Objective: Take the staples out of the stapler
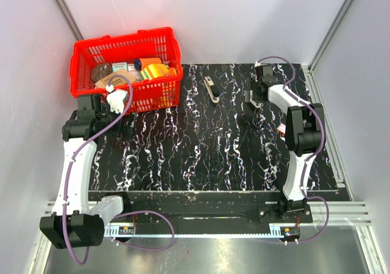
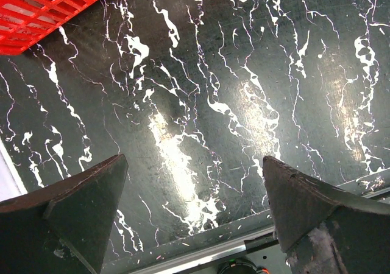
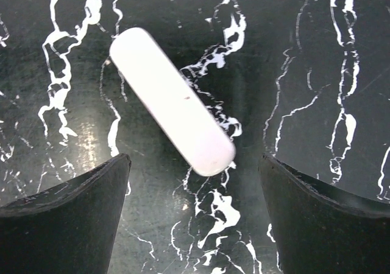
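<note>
The stapler (image 1: pixel 211 89), small and dark with a pale top strip, lies on the black marbled mat (image 1: pixel 201 158) at the back centre. No staples show in any view. My right gripper (image 1: pixel 251 98) hangs just right of the stapler, apart from it. In the right wrist view it (image 3: pixel 195 176) is open above a white oblong piece (image 3: pixel 172 119) that lies loose on the mat, touched by neither finger. My left gripper (image 1: pixel 126 128) is open near the basket; in its wrist view the left gripper (image 2: pixel 195 182) has only bare mat between its fingers.
A red basket (image 1: pixel 85 55) filled with several packaged items stands at the back left, and its corner (image 2: pixel 36 6) shows in the left wrist view. The mat's near edge and a metal rail (image 2: pixel 256 234) run just below the left fingers. Grey walls enclose the table.
</note>
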`<state>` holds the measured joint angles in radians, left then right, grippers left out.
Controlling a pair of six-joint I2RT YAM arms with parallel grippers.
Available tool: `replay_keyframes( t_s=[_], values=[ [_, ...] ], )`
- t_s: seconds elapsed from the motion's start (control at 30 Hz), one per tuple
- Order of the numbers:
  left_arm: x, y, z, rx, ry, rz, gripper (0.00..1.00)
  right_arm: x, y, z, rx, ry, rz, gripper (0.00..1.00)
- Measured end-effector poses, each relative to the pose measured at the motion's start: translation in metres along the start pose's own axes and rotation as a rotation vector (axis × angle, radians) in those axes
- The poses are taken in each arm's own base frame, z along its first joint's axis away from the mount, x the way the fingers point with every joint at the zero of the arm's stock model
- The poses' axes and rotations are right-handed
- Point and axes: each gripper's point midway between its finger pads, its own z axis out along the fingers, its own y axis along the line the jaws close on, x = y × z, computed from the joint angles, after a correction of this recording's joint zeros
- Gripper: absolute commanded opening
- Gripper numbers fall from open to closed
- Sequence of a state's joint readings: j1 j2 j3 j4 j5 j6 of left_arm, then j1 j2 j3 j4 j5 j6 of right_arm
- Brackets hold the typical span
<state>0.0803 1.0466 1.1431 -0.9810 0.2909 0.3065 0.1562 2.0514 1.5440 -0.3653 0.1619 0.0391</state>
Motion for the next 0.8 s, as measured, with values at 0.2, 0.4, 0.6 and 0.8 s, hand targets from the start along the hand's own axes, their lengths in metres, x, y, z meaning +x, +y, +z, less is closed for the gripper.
replay_keyframes(
  t_s=[0.2, 0.4, 0.6, 0.8],
  values=[
    [-0.001, 0.000, 0.001, 0.000, -0.003, -0.007, 0.99, -0.002, -0.011, 0.003, 0.010, 0.001, 0.018, 0.88],
    [-0.002, 0.000, 0.001, -0.001, -0.007, -0.009, 0.99, -0.007, -0.009, 0.010, 0.006, -0.005, 0.006, 0.86],
    [-0.002, 0.000, 0.001, -0.002, -0.007, -0.009, 0.99, -0.006, -0.004, 0.017, -0.020, 0.004, -0.002, 0.75],
    [-0.002, -0.002, 0.003, 0.017, -0.006, -0.014, 0.91, -0.005, 0.001, 0.017, -0.048, 0.007, 0.000, 0.44]
  ],
)
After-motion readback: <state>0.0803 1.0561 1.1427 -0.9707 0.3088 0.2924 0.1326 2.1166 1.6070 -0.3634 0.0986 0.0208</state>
